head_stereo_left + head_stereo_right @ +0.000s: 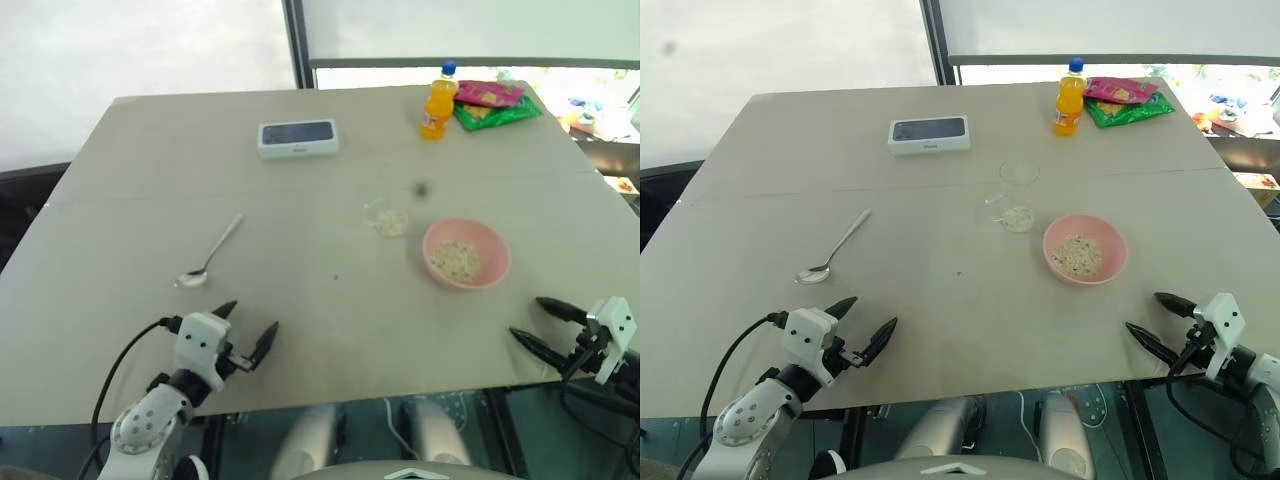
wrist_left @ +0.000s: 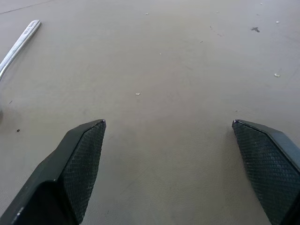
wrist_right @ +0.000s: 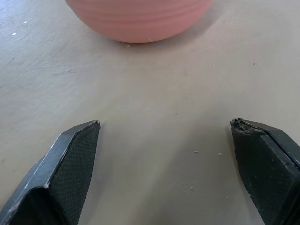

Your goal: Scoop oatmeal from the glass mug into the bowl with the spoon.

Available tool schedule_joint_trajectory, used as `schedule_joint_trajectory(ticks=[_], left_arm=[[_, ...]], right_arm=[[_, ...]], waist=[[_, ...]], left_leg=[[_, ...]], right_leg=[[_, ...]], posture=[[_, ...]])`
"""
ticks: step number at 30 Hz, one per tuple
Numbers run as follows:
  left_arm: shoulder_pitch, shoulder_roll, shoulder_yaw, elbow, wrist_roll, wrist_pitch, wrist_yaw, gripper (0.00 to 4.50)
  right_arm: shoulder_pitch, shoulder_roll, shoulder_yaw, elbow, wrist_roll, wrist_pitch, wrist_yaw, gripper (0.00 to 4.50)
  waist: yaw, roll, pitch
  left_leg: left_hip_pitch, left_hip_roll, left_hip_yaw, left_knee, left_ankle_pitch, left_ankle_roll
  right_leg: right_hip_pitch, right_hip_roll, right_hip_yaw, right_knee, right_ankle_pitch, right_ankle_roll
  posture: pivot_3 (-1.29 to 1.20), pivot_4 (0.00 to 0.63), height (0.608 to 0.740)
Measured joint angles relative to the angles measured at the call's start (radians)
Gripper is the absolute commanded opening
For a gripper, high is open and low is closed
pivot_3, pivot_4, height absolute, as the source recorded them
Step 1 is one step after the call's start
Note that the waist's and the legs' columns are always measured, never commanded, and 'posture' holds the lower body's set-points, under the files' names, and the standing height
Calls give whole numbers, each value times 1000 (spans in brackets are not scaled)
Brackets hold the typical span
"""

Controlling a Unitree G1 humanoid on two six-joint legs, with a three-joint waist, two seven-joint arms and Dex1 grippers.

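Note:
The silver spoon [image 1: 208,255] lies flat on the table's left half, bowl end nearest me; its handle [image 2: 16,47] also appears in the left wrist view. My left gripper [image 1: 250,325] hovers open just in front of it, nothing between its fingers. The clear glass mug [image 1: 1018,195] stands upright mid-table with a little oatmeal [image 1: 1017,217] at its bottom. Right of it sits the pink bowl [image 1: 500,262], holding some oatmeal [image 1: 1077,256]. My right gripper [image 1: 528,318] is open and empty near the front right edge, pointing at the bowl [image 3: 138,18].
A white box with a dark top [image 1: 297,138] lies at the back left-centre. An orange drink bottle [image 1: 438,102] and green and pink snack packets [image 1: 495,103] stand at the back right corner. Stray flakes dot the beige table [image 1: 330,290].

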Motion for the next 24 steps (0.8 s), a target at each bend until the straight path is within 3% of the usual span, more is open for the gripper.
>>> schedule_joint_trajectory(ticks=[24], left_arm=[[66,-1,41,-20,-27,-5,-4,4465]], right_arm=[[-57,-39,-2,94,-24,-21,18,4500]], waist=[[0,0,0]], left_leg=[[0,0,1,0,0,0]], right_leg=[[0,0,0,0,0,0]], posture=[[0,150,740]])
